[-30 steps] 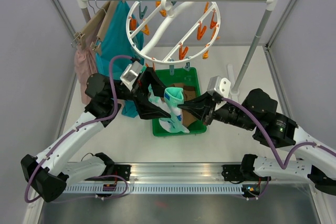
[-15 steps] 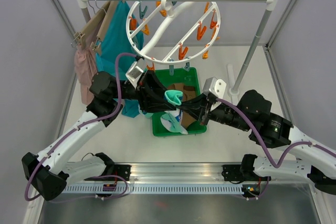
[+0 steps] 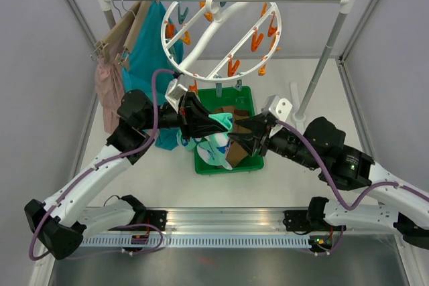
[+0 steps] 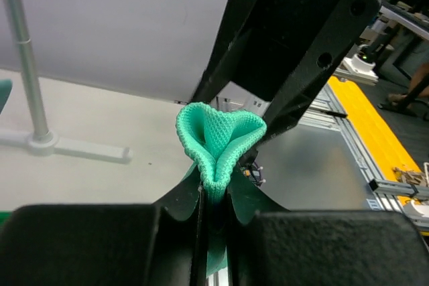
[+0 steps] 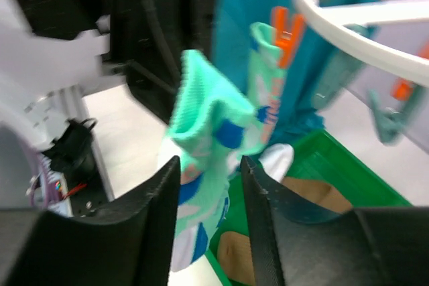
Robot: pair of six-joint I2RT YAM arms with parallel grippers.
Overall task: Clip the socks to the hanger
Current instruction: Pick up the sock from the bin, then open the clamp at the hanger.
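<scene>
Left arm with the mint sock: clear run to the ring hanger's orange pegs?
Probably yes. The left gripper pinches the mint-teal patterned sock below the round white plastic ring hanger; nothing lies between it and the nearest orange peg. The right gripper has its jaws open around the sock.

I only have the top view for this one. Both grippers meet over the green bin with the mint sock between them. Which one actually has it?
Observer: The left one. In the left wrist view the left gripper is shut on the sock, with the folded cuff pinched in its jaws and bulging out above them.
Operator: Is the right one gripping as well?
Observer: It doesn't look like it. In the right wrist view the right gripper is open, with its jaws apart and the sock hanging in the gap, not squeezed.
</scene>
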